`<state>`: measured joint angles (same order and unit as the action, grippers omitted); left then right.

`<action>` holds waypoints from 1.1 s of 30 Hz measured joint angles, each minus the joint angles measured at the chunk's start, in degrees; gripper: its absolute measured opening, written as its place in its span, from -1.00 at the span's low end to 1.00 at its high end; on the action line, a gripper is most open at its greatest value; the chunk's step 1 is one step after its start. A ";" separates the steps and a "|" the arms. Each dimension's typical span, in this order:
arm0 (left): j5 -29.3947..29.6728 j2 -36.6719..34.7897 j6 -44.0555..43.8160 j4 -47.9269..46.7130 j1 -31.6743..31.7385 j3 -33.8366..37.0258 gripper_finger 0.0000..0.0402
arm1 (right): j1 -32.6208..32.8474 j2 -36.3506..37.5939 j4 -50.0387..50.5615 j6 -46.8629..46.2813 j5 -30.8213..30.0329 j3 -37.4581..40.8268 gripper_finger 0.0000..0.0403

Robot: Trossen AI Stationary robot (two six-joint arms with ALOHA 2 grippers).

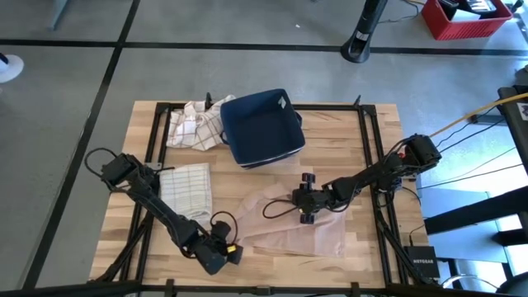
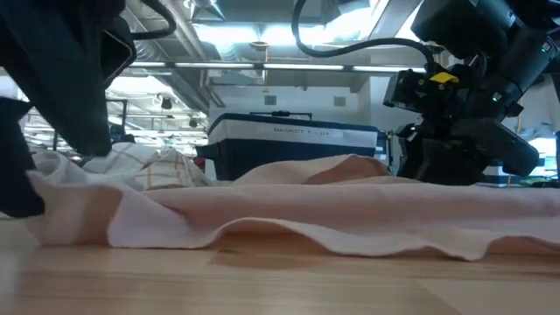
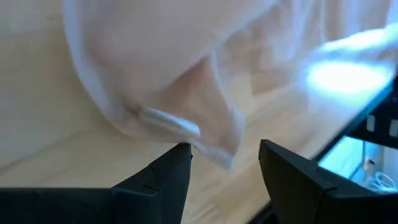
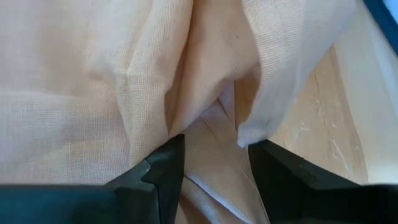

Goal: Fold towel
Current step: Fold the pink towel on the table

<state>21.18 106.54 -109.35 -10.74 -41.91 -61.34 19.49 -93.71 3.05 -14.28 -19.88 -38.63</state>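
Peach towel (image 1: 289,219) near worktop's front edge; left gripper (image 1: 221,252) released at its corner, right gripper (image 1: 307,208) released over its middle.

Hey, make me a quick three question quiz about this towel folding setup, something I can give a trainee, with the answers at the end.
1. True or false: the pink towel lies inside the navy basket.
2. Which gripper is over the pink towel's middle: A) left gripper B) right gripper?
3. Fill in: the folded checked towel lies on the ____ side of the table, seen from above.

Key:
1. False; it lies spread on the table in front of the basket.
2. B; the left gripper is at the towel's near left corner, fingers open.
3. Left.
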 joint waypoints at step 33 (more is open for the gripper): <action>-0.24 0.55 19.68 -13.10 -0.26 0.02 -0.97 | -0.11 7.32 5.61 4.26 -6.90 -0.15 -0.11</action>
<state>20.94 107.09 -89.68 -23.84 -42.17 -61.32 19.38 -86.39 8.67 -10.02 -26.77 -38.79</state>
